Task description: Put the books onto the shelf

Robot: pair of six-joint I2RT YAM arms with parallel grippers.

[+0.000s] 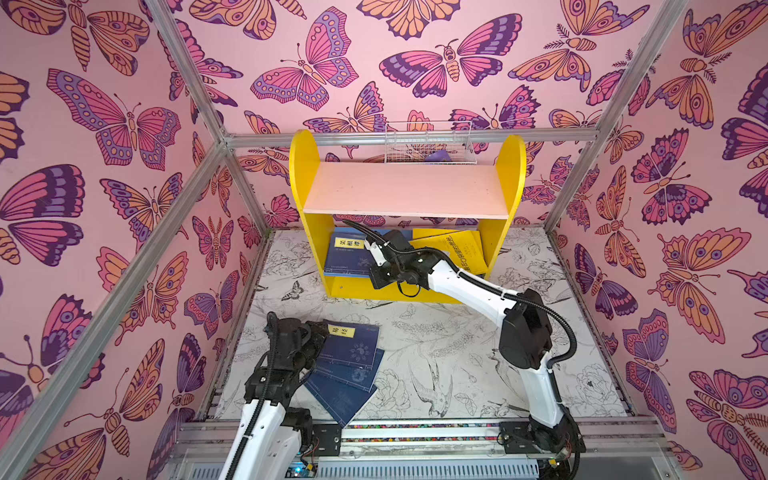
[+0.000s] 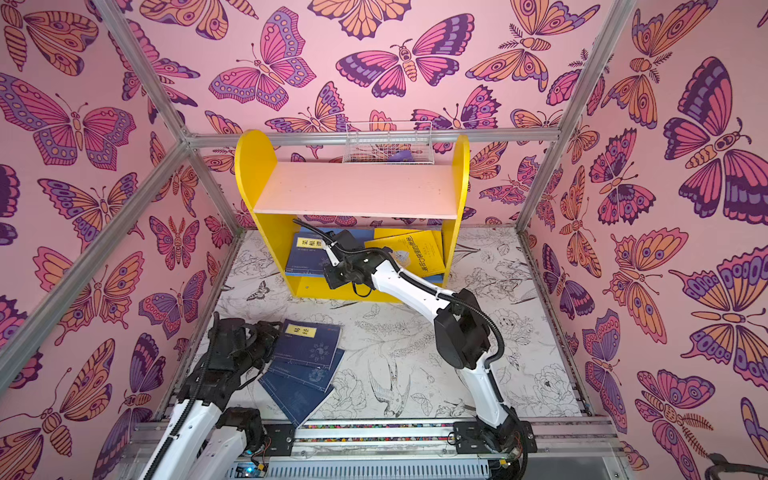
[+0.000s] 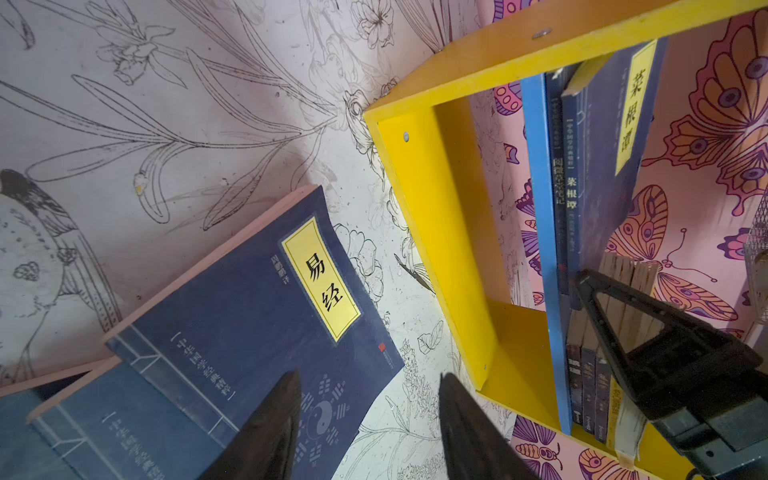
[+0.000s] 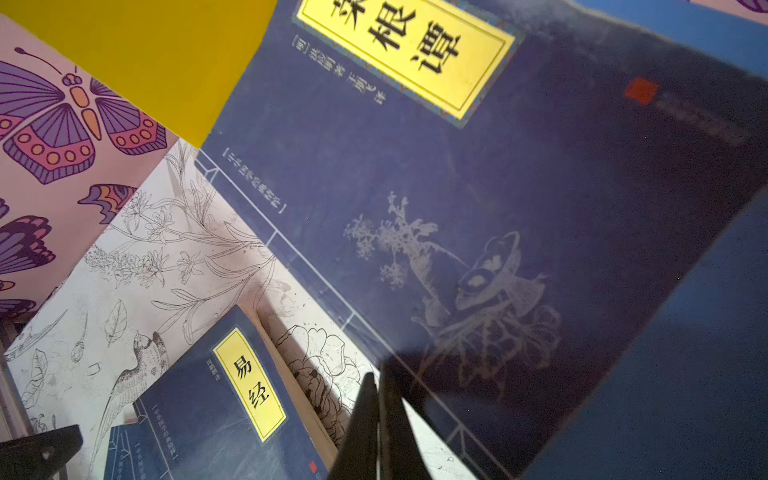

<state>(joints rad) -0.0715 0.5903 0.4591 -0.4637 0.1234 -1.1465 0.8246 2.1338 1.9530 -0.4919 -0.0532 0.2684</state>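
Inside the shelf's (image 1: 305, 166) lower tier, the right gripper (image 1: 375, 250), jaws shut and empty, sits between a navy book (image 1: 347, 259) and yellow books (image 1: 455, 245). The left gripper (image 3: 370, 415), jaws half apart and empty, is over the stack (image 1: 351, 365) in front of the shelf. Open mat (image 1: 457, 353) lies before the shelf's right half. A basket (image 1: 428, 143) stands behind the shelf.

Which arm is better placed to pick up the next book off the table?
Left. The left gripper, open, hovers at the top book on the table; the right gripper is shut, inside the lower tier of the shelf.
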